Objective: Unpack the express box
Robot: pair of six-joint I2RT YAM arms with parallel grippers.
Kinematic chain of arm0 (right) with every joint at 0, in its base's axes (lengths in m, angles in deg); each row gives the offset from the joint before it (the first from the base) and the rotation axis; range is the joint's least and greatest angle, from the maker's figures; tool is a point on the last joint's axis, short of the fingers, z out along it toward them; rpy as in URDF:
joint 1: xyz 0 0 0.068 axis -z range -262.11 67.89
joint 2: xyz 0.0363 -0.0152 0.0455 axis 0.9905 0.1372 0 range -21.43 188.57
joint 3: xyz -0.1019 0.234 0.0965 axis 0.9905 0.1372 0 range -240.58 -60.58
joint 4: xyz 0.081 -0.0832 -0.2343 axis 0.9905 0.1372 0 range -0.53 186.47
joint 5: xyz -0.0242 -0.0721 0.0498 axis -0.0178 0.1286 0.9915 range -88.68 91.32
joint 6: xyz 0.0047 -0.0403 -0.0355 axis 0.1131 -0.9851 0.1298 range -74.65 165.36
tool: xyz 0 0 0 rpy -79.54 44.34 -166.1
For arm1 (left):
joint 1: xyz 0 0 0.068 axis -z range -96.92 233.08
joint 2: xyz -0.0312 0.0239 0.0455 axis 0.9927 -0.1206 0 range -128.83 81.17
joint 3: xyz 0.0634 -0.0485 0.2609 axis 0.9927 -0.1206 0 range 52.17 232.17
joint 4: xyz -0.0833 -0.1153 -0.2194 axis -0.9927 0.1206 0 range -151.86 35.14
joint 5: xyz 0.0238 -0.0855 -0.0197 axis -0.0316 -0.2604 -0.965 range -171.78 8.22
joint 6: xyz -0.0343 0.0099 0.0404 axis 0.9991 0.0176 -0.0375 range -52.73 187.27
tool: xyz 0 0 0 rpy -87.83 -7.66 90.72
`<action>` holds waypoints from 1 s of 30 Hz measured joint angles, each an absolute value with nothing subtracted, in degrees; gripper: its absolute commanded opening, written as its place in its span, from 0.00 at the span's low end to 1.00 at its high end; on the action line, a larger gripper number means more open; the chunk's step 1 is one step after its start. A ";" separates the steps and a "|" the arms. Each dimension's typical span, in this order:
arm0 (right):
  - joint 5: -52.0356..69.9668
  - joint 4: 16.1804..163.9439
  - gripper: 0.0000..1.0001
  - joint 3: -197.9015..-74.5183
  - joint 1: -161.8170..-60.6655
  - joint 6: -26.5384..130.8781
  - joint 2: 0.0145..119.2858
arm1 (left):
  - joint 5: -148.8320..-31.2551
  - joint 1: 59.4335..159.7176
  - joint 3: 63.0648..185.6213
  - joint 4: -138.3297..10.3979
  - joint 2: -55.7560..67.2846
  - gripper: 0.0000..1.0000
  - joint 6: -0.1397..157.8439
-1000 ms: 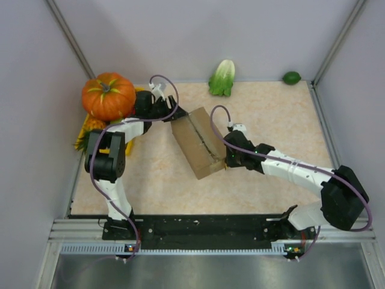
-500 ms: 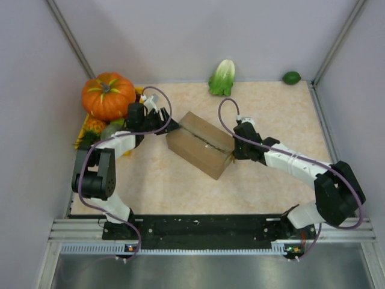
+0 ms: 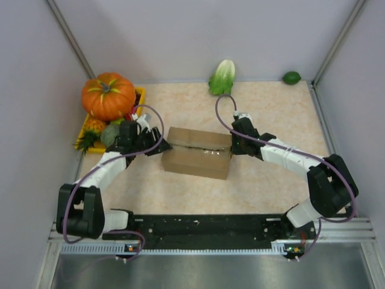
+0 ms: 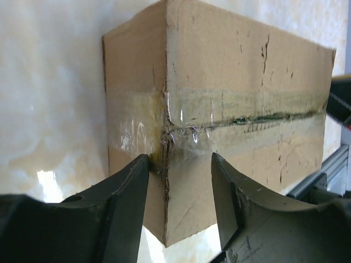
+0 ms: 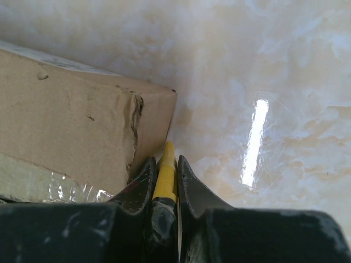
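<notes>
The box [image 3: 197, 152] is seen shut and taped along the middle of its top, lying flat near the centre of the tabletop [image 3: 271, 108] with its long side across the view. Its left end is faced by the left tool [image 4: 179, 161], whose jaws are held moderately apart on either side of the box's upright corner edge, while its right end is met by the right tool [image 3: 232, 146], which is closed tight on a thin yellow stick [image 5: 165, 170]. A pumpkin [image 3: 109, 95] on a yellow tray [image 3: 139, 93] is placed at the far left, and a cabbage [image 3: 222, 77] and a lime [image 3: 292, 77] along the far edge.
</notes>
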State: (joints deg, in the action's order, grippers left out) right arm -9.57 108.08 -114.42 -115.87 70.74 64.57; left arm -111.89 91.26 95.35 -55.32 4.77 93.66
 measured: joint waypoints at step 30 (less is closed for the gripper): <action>-10.36 99.25 0.00 -104.61 -114.19 74.74 33.64 | -104.94 108.66 118.96 -46.31 0.18 0.72 88.73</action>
State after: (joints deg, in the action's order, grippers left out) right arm -10.36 99.25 -104.61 -114.19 74.74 33.64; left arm -104.94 108.66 118.96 -46.31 0.18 88.73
